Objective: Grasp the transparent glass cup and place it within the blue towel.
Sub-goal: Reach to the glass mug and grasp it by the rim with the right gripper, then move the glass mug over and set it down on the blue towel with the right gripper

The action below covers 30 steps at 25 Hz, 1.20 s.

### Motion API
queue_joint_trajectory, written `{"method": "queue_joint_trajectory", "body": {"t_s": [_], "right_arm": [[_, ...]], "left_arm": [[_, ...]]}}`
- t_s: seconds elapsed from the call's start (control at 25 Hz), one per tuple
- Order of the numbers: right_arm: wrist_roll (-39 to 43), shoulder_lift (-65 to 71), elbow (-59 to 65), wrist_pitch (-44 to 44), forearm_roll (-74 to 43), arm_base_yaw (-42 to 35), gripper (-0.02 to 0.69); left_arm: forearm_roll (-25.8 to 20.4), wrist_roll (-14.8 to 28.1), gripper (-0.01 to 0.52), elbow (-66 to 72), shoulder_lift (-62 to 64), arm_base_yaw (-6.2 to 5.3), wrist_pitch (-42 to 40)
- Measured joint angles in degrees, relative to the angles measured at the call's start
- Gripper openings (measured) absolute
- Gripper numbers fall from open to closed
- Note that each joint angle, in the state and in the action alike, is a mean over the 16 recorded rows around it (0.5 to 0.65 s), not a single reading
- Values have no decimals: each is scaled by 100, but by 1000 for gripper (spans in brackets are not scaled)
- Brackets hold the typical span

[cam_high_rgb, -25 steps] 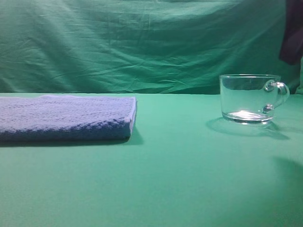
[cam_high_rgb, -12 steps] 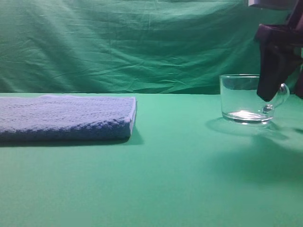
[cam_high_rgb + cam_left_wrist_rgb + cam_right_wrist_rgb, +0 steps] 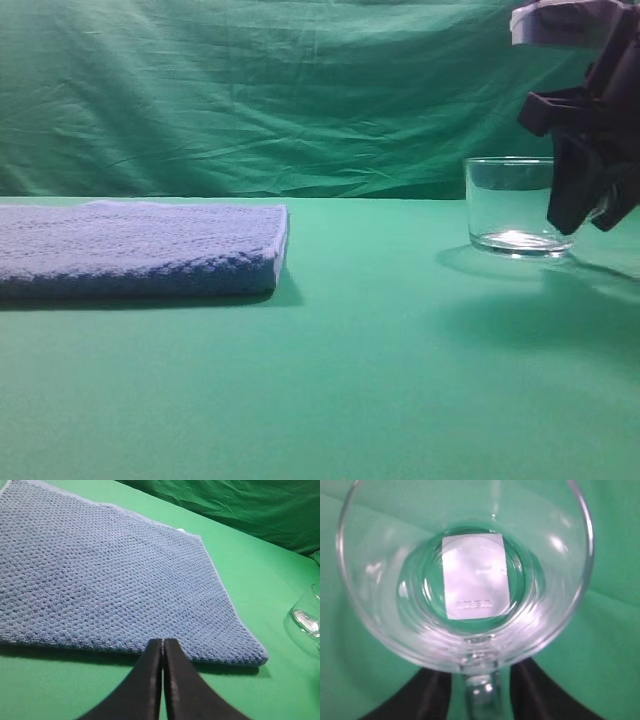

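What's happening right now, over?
Right gripper open astride glass cup handle. Left gripper shut, idle near blue towel. Nothing between cup and towel.

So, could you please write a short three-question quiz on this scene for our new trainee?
1. True or false: the wide clear glass mug already sits on the folded blue terry towel.
2. Which gripper is at the mug's looped handle: A) left gripper, B) right gripper?
3. Fill in: seen from above, the mug's base bears a white ____.

Key:
1. False; it stands on the green table, apart from the towel.
2. B; its fingers straddle the handle, while the left is shut near the towel's edge.
3. Label.
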Motion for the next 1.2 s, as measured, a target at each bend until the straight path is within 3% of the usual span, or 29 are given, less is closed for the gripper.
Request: {"method": "queue_joint_trajectory", "body": {"t_s": [0.32,0.64,1.2], "right_arm": [[0,-175,-580,301,9,291,101],[-5,-93,-1594,356,29,1226,101],[-122,2143,-4351,405,48,2838,101]], "left_arm": [[0,0,0,0,0,0,0],[0,0,0,0,0,0,0],[0,0,0,0,0,0,0]]}}
